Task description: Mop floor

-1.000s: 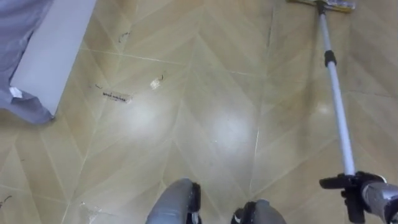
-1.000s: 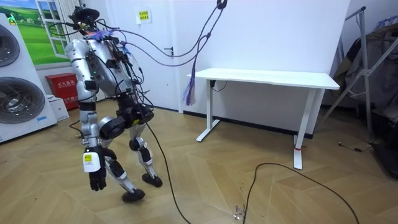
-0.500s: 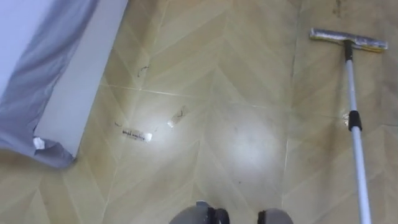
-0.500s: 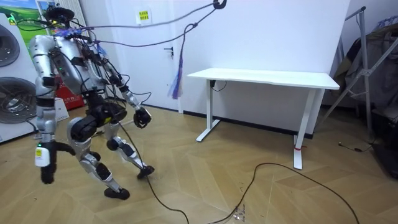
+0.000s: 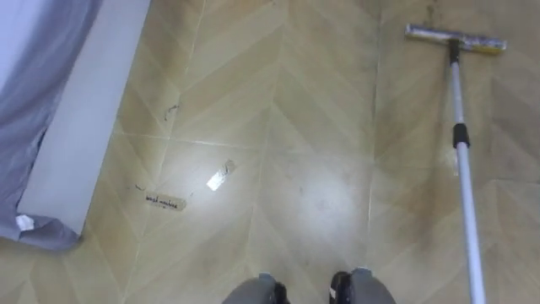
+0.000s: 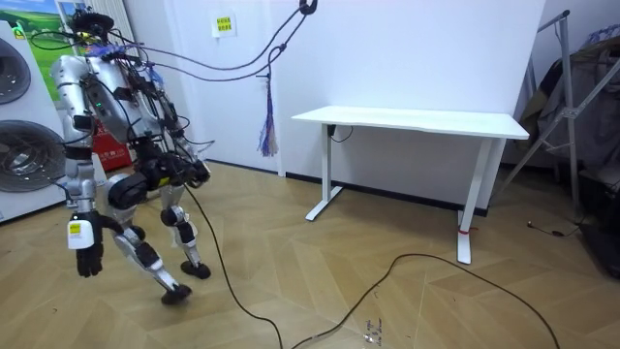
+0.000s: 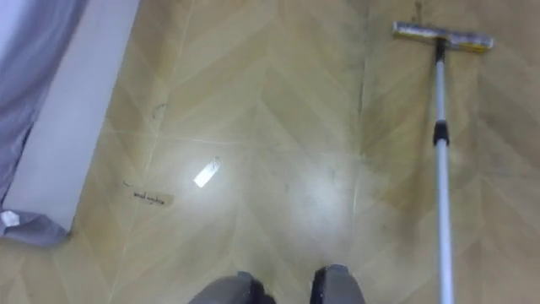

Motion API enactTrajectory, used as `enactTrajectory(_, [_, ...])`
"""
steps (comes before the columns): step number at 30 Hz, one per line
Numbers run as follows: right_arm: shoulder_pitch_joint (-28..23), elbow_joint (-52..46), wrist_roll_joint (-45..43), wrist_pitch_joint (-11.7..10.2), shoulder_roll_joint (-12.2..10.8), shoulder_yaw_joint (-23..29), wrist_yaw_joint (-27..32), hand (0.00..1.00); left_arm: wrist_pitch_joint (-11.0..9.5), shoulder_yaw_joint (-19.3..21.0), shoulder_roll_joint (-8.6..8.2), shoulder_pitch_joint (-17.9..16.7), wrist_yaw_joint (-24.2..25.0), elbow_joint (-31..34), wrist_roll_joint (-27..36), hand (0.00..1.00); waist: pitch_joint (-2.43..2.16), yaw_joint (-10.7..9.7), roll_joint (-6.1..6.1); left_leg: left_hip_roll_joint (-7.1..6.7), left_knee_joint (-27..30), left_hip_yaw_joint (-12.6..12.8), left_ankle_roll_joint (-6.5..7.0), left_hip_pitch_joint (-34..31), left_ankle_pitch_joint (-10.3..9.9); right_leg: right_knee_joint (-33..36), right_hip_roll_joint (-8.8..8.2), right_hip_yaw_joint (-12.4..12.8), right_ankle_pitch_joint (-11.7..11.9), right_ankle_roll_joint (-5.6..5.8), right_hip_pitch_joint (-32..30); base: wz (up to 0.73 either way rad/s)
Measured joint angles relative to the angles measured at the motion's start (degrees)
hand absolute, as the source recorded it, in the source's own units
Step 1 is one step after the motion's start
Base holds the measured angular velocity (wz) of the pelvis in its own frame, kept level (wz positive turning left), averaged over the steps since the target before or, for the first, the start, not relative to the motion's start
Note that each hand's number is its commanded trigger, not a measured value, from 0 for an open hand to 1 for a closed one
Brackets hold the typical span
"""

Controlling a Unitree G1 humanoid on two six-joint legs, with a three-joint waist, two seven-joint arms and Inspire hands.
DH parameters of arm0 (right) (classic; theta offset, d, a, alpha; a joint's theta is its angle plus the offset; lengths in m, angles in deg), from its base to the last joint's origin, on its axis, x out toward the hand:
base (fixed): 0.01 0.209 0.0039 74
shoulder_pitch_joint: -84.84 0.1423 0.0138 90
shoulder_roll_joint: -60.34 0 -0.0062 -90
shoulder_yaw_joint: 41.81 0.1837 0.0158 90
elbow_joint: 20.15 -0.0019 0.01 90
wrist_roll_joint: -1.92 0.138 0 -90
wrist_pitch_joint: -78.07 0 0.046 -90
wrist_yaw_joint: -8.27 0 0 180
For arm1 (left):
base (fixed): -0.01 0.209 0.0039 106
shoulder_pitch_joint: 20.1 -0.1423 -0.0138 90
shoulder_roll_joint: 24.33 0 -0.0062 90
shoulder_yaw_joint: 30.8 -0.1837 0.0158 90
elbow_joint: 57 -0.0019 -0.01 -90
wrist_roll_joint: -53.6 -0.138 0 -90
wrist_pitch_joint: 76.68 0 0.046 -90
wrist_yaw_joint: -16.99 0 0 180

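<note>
Your robot by the washing machines [image 6: 24, 107] | mop [image 5: 463, 169] on its right, head [image 5: 456, 40] flat on wood floor [image 5: 321, 101] | one hand [image 6: 87, 260] hangs low, grip: you cannot tell.

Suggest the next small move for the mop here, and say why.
Probably sweep the mop head leftward across the floor: it lies flat at the far right, its handle running back toward the robot's right side, while a white scrap and a dark strip lie apart from it, to the left.
</note>
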Motion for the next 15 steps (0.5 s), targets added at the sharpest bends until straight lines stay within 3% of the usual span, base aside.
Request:
enactTrajectory(1, [1.04,-0.46,0.91,-0.29,0.93,-0.57,-0.38,1.0,-0.02,-0.7,0.69,-0.43,-0.22,0.59,0.03,0.0,0.18,0.35,-0.97,0.01,2.45,0.06,-0.6,-2.18,4.56,0.81,0.0,0.5,-0.59,-0.19,-0.25,0.0])
enactTrajectory(2, [3.05,-1.45,2.67,-1.1,2.33,-1.29,-1.62,1.0,-0.54,-1.29,1.29,-1.44,-0.29,1.47,0.01,0.0,0.28,1.52,-1.76,0.57,8.11,-0.26,-0.45,-6.47,6.69,2.0,0.17,0.41,-1.72,-0.75,-0.23,-0.1])
enactTrajectory(3, [4.88,-1.68,4.0,-0.56,2.77,-1.36,-2.73,1.0,-0.35,-1.47,1.39,-2.22,-0.22,1.83,-0.2,0.0,0.28,2.52,-2.34,1.49,12.9,-0.14,0.59,-10.15,4.56,2.71,0.22,0.63,-2.64,-0.99,0.17,-0.12])
enactTrajectory(4, [5.27,-1.85,4.5,-0.09,2.59,-1.28,-3.18,1.0,-0.17,-1.57,1.35,-2.56,-0.11,1.8,-0.22,0.0,0.54,2.71,-2.78,1.97,12.8,0.03,1.28,-10.84,2.99,2.55,0.14,0.74,-2.94,-0.8,0.71,0.0])
enactTrajectory(5, [4.68,-1.94,5.1,0.13,2.3,-1.21,-3.41,1.0,0.47,-1.94,1.24,-3.33,0.97,2.01,-1.04,0.0,0.7,2.74,-2.94,2.64,7.56,0.3,2.01,-10.54,-0.2,1.63,0.15,0.63,-3.31,0.34,2.4,0.16])
enactTrajectory(6, [3.21,-2.08,5.32,-0.01,2.1,-1.37,-3.83,1.0,0.63,-2.02,1.21,-4.17,2.28,2.72,-2.8,0.0,0.68,2.76,-2.87,2.87,-3.51,0.46,2.04,-8.12,-2.7,0.42,0.15,0.53,-3.94,1.09,3.99,0.22])
enactTrajectory(7, [1.18,-2.4,5.63,-0.02,1.97,-1.47,-4.08,1.0,0.7,-1.87,1.04,-4.0,3.45,2.76,-4.83,0.0,0.34,2.74,-2.12,2.96,-17.51,0.16,2.2,-4.33,-3.75,-1.18,0.14,-0.03,-4.52,1.63,5.52,0.14])
enactTrajectory(8, [-0.11,-2.83,5.89,-0.05,2.0,-1.77,-4.29,1.0,0.78,-1.83,0.94,-3.91,3.86,2.72,-5.47,0.0,0.3,2.66,-1.64,3.19,-23.82,0.09,2.74,-2.44,-5.27,-1.97,-0.07,-0.45,-4.88,1.9,6.52,0.24])
enactTrajectory(9, [-3.29,-3.21,6.05,-0.16,1.69,-2.04,-4.45,1.0,0.82,-1.8,0.84,-3.64,4.59,2.43,-6.29,0.0,-0.05,1.99,-0.72,2.72,-30.15,0.88,3.99,0.53,-9.12,-3.56,-0.84,-1.02,-5.66,3.08,8.41,0.4])
enactTrajectory(10, [-5.16,-3.11,6.03,-0.29,1.63,-2.04,-4.46,1.0,0.8,-1.69,0.61,-3.06,4.86,2.25,-6.69,0.0,-0.54,1.26,0.04,2.27,-31.09,1.42,5.41,1.43,-10.71,-4.36,-1.11,-1.15,-6.07,3.54,9.39,0.86])
enactTrajectory(11, [-9.04,-2.08,5.72,-1.02,1.28,-2.06,-4.44,1.0,0.78,-0.96,0.04,-0.71,5.21,1.4,-8.08,0.0,-0.99,-0.13,1.31,1.17,-31.22,2.82,7.97,2.6,-12.3,-3.67,-1.85,0.04,-6.7,4.53,10.91,0.95])
enactTrajectory(12, [-11.97,0.28,5.58,-1.22,0.6,-2.48,-4.39,1.0,0.64,0.11,-0.87,1.7,5.1,0.47,-9.54,0.0,-0.91,-0.44,1.88,-0.1,-30.87,3.88,9.64,4.38,-13.93,0.44,-2.77,1.77,-5.9,5.37,10.68,0.88])
enactTrajectory(13, [-15.35,1.69,5.26,-1.29,0.08,-3.12,-4.14,1.0,0.37,0.77,-2.25,3.24,4.34,0.26,-10.34,0.0,-1.36,-0.86,3.01,-1.19,-30.37,4.67,10.68,6.52,-15.77,4.71,-3.57,2.21,-3.28,6.71,10.48,0.46])
enactTrajectory(14, [-16.96,1.72,4.96,-1.46,-0.12,-3.14,-3.9,1.0,-0.05,1.05,-2.85,3.48,4.19,0.38,-10.3,0.0,-1.77,-1.37,3.61,-1.67,-30.42,4.68,11.0,7.42,-16.54,6.15,-3.96,2.35,-1.8,7.04,10.47,0.2])
enactTrajectory(15, [-19.45,1.76,4.13,-2.45,-0.64,-3.14,-3.42,1.0,-1.28,1.71,-3.99,3.63,3.89,0.43,-10.1,0.0,-2.39,-2.55,4.72,-2.67,-30.97,4.63,11.58,9.48,-17.6,8.59,-4.16,3.59,1.37,7.87,10.52,0.15])
